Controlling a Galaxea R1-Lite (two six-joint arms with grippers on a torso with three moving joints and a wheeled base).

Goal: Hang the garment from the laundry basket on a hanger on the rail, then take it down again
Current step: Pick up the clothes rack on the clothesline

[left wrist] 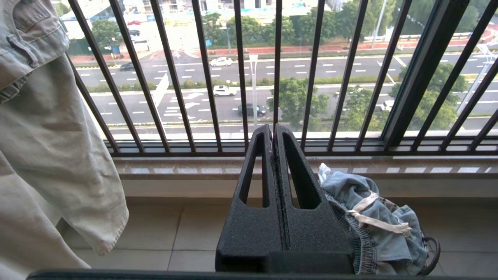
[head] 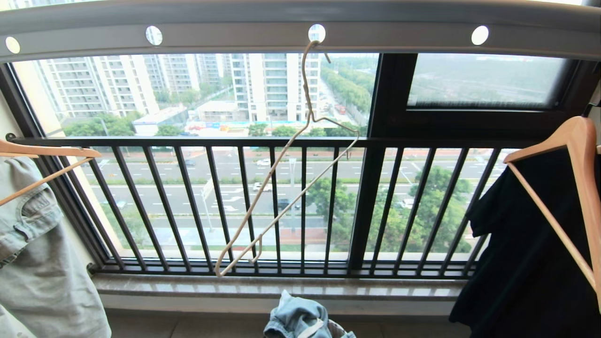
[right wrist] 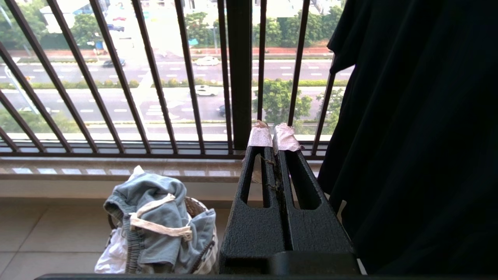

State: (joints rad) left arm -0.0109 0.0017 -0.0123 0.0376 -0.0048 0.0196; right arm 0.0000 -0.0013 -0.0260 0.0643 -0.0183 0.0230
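The blue-grey denim garment point(head: 296, 317) is bunched in the laundry basket point(head: 337, 329) on the floor below the window sill, its cream drawstring point(right wrist: 157, 227) on top. It also shows in the left wrist view as the garment point(left wrist: 373, 217), with the basket's black handle point(left wrist: 432, 252) beside it. The cream wire hanger point(head: 286, 164) hangs empty and tilted from a hole in the grey rail point(head: 300, 35). My left gripper point(left wrist: 273, 130) is shut and empty, level, left of the basket. My right gripper point(right wrist: 272, 134), with taped tips, is shut and empty, right of the basket point(right wrist: 194, 208).
A pale green-grey denim piece point(head: 33, 244) hangs on a wooden hanger point(head: 47, 152) at the left. A black shirt point(head: 530, 244) hangs on another wooden hanger point(head: 563, 155) at the right, close beside my right gripper. The black window railing point(head: 300, 202) and stone sill point(head: 281, 288) stand ahead.
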